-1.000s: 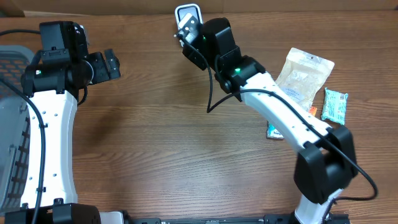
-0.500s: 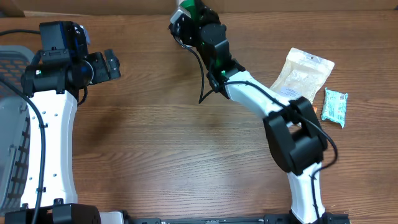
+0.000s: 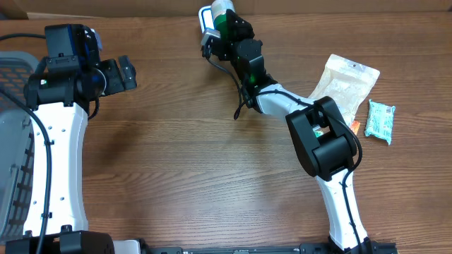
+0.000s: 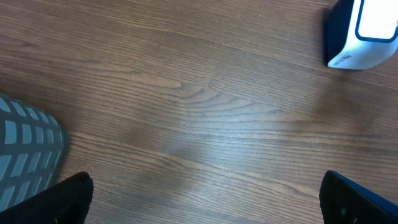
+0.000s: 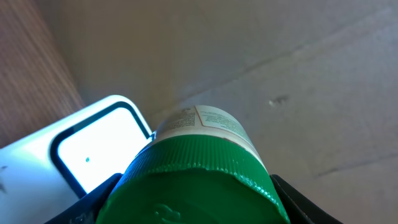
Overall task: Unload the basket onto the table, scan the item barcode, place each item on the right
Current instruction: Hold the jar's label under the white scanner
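Note:
The item is a white bottle (image 5: 202, 121) with a ribbed green cap (image 5: 196, 186). My right gripper (image 5: 196, 208) is shut on the cap, a dark finger on each side. In the overhead view the bottle (image 3: 222, 7) is held at the table's far edge by the right gripper (image 3: 227, 27), right beside the white and blue barcode scanner (image 3: 205, 17). The scanner's bright window (image 5: 93, 149) faces the bottle's label. No barcode shows. My left gripper (image 3: 126, 74) hovers open over bare wood at the left, its fingertips (image 4: 68, 196) far apart, the scanner (image 4: 364, 31) ahead of it.
A clear pouch (image 3: 346, 85) and a teal packet (image 3: 380, 120) lie at the right. A grey mesh basket (image 3: 14, 92) stands at the left edge, its corner (image 4: 25, 149) near the left gripper. A cardboard wall (image 5: 249, 50) rises behind the scanner.
The right arm has stretched toward the far edge and turned, bringing the bottle down beside the scanner. The left arm has not moved.

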Controlling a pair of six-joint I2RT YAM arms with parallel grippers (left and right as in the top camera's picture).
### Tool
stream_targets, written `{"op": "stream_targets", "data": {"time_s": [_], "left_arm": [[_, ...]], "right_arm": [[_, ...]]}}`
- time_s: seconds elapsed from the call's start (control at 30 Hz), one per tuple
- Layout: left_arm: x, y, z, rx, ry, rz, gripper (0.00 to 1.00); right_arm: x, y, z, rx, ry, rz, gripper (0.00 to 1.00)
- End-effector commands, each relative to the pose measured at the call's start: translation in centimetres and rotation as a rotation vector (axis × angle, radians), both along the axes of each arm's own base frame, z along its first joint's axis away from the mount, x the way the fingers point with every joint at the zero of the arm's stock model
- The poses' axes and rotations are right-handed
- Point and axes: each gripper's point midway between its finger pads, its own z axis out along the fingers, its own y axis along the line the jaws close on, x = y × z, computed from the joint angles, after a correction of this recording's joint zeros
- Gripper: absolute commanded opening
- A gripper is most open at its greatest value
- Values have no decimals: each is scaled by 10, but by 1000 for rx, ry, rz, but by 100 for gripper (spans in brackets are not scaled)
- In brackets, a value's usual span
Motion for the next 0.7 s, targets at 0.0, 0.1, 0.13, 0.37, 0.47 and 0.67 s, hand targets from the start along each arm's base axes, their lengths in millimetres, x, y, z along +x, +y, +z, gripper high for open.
{"op": "stream_targets", "data": {"time_s": [0.0, 0.1, 0.13, 0.37, 0.47, 0.67], "left_arm": [[1, 4, 6, 21, -15, -3, 100], [1, 4, 7, 21, -15, -2, 100], [1, 4, 7, 21, -15, -3, 100], [1, 4, 7, 21, -16, -3, 100], [1, 4, 6, 21, -15, -2, 100], [1, 4, 7, 21, -15, -2, 100]], "right_arm": [[1, 9, 25, 4, -64, 30, 54], [5, 11, 35, 7, -71, 30, 54], [6, 11, 38, 7, -71, 32, 54], [14, 18, 50, -27, -92, 53, 54], [16, 20, 34, -104, -92, 58, 54], [18, 20, 5, -199, -64, 63, 54]]}}
